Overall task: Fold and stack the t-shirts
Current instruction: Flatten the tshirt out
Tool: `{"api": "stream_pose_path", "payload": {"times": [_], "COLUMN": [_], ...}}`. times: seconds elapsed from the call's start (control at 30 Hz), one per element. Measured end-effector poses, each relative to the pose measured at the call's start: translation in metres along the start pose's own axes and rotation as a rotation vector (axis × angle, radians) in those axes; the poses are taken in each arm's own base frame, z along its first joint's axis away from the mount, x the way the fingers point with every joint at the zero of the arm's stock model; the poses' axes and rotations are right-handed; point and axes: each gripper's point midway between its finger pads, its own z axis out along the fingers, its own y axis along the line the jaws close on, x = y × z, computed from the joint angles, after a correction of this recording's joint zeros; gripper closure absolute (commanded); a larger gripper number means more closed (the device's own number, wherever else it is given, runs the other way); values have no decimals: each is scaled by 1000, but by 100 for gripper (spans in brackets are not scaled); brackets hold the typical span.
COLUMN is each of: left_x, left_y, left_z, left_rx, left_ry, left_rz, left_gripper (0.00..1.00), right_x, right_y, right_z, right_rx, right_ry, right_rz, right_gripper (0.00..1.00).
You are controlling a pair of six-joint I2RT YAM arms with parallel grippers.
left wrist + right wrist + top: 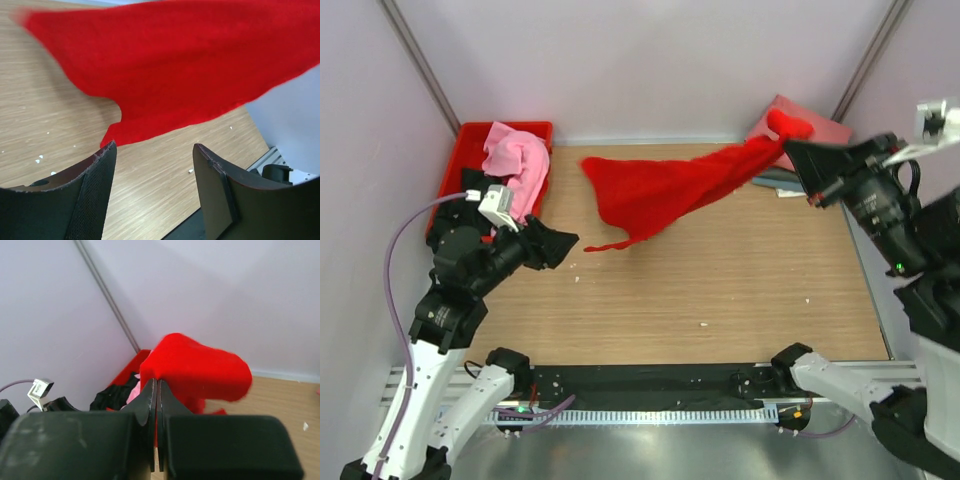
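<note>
- The pale wood-grain table [720,290] is bearing everything, and its middle is lying bare, which I judge is being kept for spreading a shirt to fold.
- The bright red cloth t-shirt [660,195] is hanging in the air across the far half of the table, stretching from its pinched end at the far right down to a loose corner near the centre. It is being held high so that the cloth falls open instead of bunching.
- The rigid red plastic crate [470,135] is sitting at the far left corner, serving as the supply of unfolded shirts.
- A salmon pink folded shirt [820,125] is lying on a grey-blue folded shirt [780,180] at the far right corner, likely the stack being built.
- A light pink cloth shirt [515,160] is spilling over the crate's near wall, and a black cloth shirt [112,395] is lying crumpled beside it.
- The right gripper [156,382] is clamping tight on a bunched end of the red t-shirt, carrying its weight.
- The left gripper [155,150] is standing with its jaws apart and nothing between them, just below the shirt's loose edge.
</note>
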Motion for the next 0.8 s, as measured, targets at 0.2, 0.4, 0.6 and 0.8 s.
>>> {"api": "stream_pose_path", "payload": {"times": [0.2,0.4,0.6,0.8], "left_x": [46,99,183,217], "left_y": [32,64,47,60], "left_z": [15,29,34,26], "left_rx": [-84,-231,-280,-450], "left_ry": [119,259,504,545], "left_rz": [-53,-178,-142,-116], "left_gripper": [36,39,40,41], "right_x": [119,349,342,322], "right_y": [-60,-152,-164,-164], "right_z": [-23,-67,-82,-71], "right_rx": [151,454,533,536], "right_ry": [133,678,661,584], "right_rz": [49,91,64,54], "right_gripper": [99,99,99,99]}}
